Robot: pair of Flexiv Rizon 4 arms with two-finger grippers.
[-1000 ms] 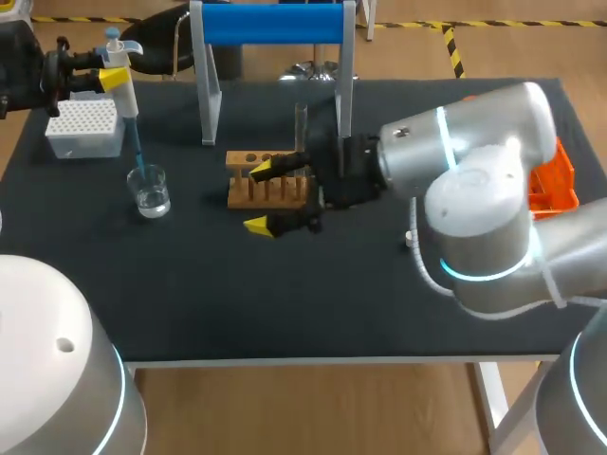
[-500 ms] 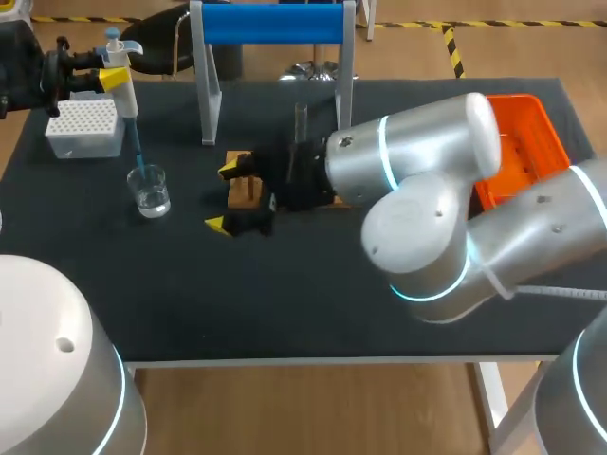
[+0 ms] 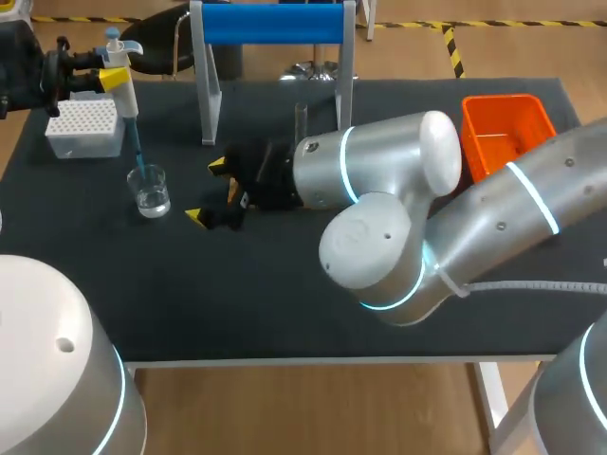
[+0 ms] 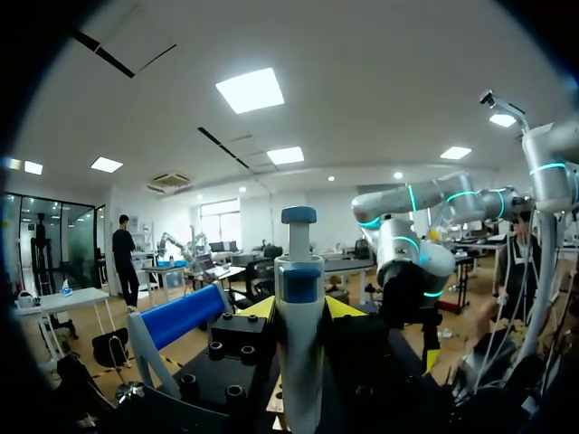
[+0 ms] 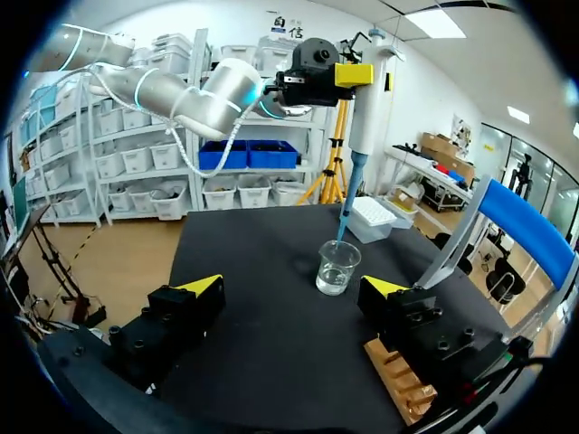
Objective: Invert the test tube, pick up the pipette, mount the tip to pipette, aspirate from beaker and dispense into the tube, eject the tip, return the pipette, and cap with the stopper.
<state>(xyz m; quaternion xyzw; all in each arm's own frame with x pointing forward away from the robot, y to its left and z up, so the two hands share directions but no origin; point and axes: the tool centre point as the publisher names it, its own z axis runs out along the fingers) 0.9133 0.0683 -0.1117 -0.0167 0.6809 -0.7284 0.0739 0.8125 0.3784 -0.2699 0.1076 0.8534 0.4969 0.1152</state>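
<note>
My left gripper (image 3: 102, 74) is shut on the white pipette (image 3: 121, 87) at the back left and holds it upright. The pipette's blue tip (image 3: 138, 152) dips into the glass beaker (image 3: 150, 191). In the left wrist view the pipette (image 4: 298, 344) stands between my yellow fingertips (image 4: 259, 307). My right gripper (image 3: 207, 191) is open just right of the beaker, with nothing between its fingers. From the right wrist view, the beaker (image 5: 336, 267) and the pipette (image 5: 366, 99) lie ahead of the open right gripper (image 5: 294, 287). The test tube (image 3: 302, 118) stands upright behind the right arm.
The wooden rack (image 3: 234, 194) is mostly hidden by the right gripper; its end (image 5: 403, 384) shows under one finger. A white tip box (image 3: 85, 128) sits at the back left. A blue-topped stand (image 3: 270, 24) is at the back, an orange bin (image 3: 503, 133) at the right.
My right arm has swung left across the table, carrying its open gripper from the rack toward the beaker and uncovering the orange bin. The left arm and pipette have stayed still.
</note>
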